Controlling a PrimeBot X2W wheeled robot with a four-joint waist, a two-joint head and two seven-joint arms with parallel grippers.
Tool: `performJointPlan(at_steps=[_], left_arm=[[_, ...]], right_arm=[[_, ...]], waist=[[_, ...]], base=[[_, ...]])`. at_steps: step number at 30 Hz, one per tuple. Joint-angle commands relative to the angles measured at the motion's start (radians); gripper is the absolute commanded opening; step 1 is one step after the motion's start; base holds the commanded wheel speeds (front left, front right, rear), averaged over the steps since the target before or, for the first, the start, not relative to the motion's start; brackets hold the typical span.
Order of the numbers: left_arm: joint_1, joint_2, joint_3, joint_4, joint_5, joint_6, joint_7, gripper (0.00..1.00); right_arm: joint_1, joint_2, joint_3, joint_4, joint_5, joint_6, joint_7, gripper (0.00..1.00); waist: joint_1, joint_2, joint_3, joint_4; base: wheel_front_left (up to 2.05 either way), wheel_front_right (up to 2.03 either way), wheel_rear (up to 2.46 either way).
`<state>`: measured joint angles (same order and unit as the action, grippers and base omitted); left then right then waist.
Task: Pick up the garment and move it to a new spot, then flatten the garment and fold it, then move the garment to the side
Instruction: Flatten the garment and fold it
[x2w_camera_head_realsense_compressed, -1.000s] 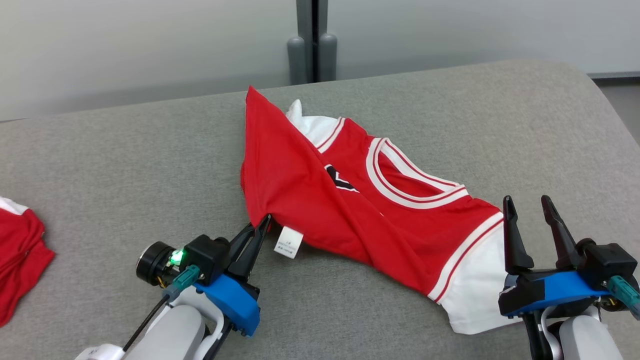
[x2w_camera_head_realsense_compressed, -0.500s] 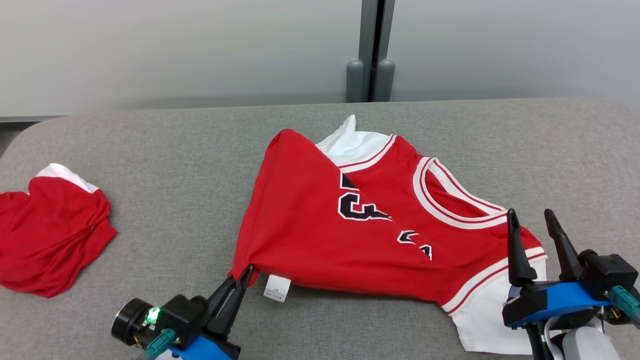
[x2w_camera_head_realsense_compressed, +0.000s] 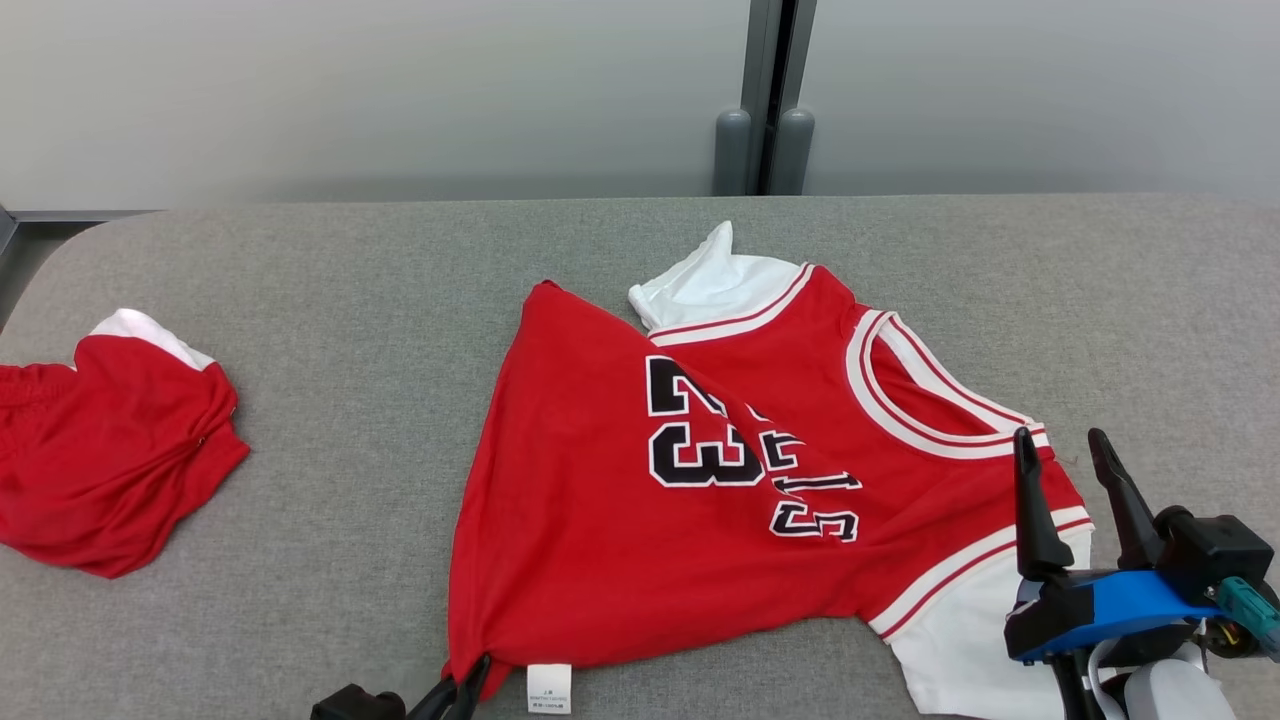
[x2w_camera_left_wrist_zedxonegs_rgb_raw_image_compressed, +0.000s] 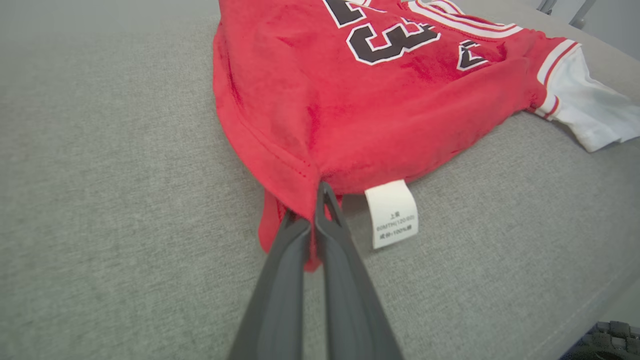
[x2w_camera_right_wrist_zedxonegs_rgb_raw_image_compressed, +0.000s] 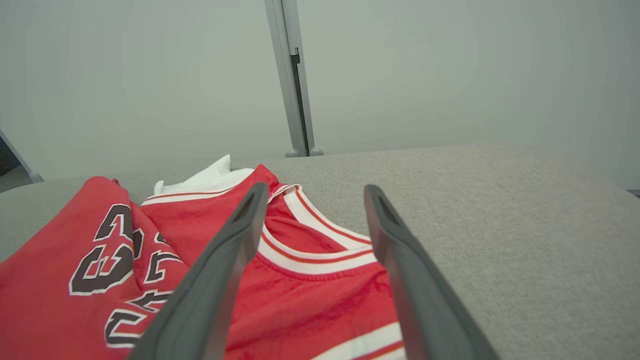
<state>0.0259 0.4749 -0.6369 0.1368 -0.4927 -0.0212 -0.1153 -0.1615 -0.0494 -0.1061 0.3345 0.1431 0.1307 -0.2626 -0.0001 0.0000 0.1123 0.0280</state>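
One garment (x2w_camera_head_realsense_compressed: 700, 480), a red number-23 jersey, lies mid-desk (x2w_camera_head_realsense_compressed: 330, 280), near sleeve cut off by the frame | left gripper (x2w_camera_left_wrist_zedxonegs_rgb_raw_image_compressed: 307, 207) jaws pinched tight on its hem corner beside the white label (x2w_camera_left_wrist_zedxonegs_rgb_raw_image_compressed: 392, 215), shown whole only at the wrist | right gripper (x2w_camera_head_realsense_compressed: 1058, 442) jaws wide apart, empty, above the shoulder | second red cloth (x2w_camera_head_realsense_compressed: 110, 450) far left, partly cut off

The red jersey (x2w_camera_head_realsense_compressed: 600, 520) lies front up and partly spread, its black, white-edged 23 showing, with a diagonal fold across the lettering. The striped white collar sits at 2 o'clock and the white sleeves at 12 and 4 o'clock. The hem corner gathers to a point at 7 o'clock, beside a white care tag (x2w_camera_head_realsense_compressed: 549, 687).
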Motion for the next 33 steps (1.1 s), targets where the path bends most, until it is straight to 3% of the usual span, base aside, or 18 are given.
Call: performJointPlan(at_steps=[1, 4, 5, 6, 7, 21, 27, 33], left_arm=[[0.011, -0.002, -0.003, 0.012, -0.009, -0.005, 0.000, 0.00], [0.002, -0.012, -0.004, 0.045, -0.015, -0.010, -0.007, 0.00], [-0.002, -0.017, -0.001, 0.054, -0.017, -0.008, -0.014, 0.18], [-0.008, -0.021, 0.003, 0.064, -0.015, -0.004, -0.027, 0.49], [-0.014, -0.024, 0.007, 0.074, -0.013, 0.002, -0.039, 1.00], [-0.089, -0.004, 0.114, 0.068, -0.024, 0.048, -0.128, 1.00], [-0.164, -0.019, 0.172, 0.068, -0.024, 0.073, -0.142, 1.00], [-0.195, -0.050, 0.291, 0.052, -0.016, 0.120, -0.151, 1.00]], right_arm=[[-0.009, -0.002, -0.004, 0.001, -0.005, 0.000, -0.003, 1.00], [-0.007, -0.002, -0.011, 0.006, -0.011, 0.000, -0.003, 1.00], [-0.007, -0.002, -0.014, 0.009, -0.012, 0.000, -0.003, 1.00], [-0.007, -0.002, -0.015, 0.011, -0.013, 0.000, -0.003, 1.00], [-0.006, -0.002, -0.015, 0.013, -0.015, 0.000, -0.003, 1.00], [0.003, -0.002, -0.018, 0.015, -0.019, 0.000, -0.003, 1.00], [-0.014, -0.002, -0.010, 0.016, -0.016, 0.000, -0.003, 1.00], [-0.005, -0.002, -0.012, 0.000, -0.026, 0.000, -0.003, 1.00]], waist=[[0.0001, 0.0000, 0.000, 0.000], [0.0001, 0.0000, -0.005, 0.002], [0.0001, 0.0000, -0.008, 0.003], [0.0001, 0.0000, -0.011, 0.004], [0.0001, 0.0000, -0.014, 0.005], [0.0001, 0.0000, -0.038, 0.004], [0.0001, 0.0000, -0.034, -0.015], [0.0001, 0.0000, -0.037, -0.041]], base=[[0.00, 0.00, 0.00], [0.00, 0.00, 0.00], [0.00, 0.00, 0.00], [0.00, 0.00, 0.00], [0.00, 0.00, 0.00], [0.00, 0.00, 0.00], [0.00, 0.00, 0.00], [0.00, 0.00, 0.00]])
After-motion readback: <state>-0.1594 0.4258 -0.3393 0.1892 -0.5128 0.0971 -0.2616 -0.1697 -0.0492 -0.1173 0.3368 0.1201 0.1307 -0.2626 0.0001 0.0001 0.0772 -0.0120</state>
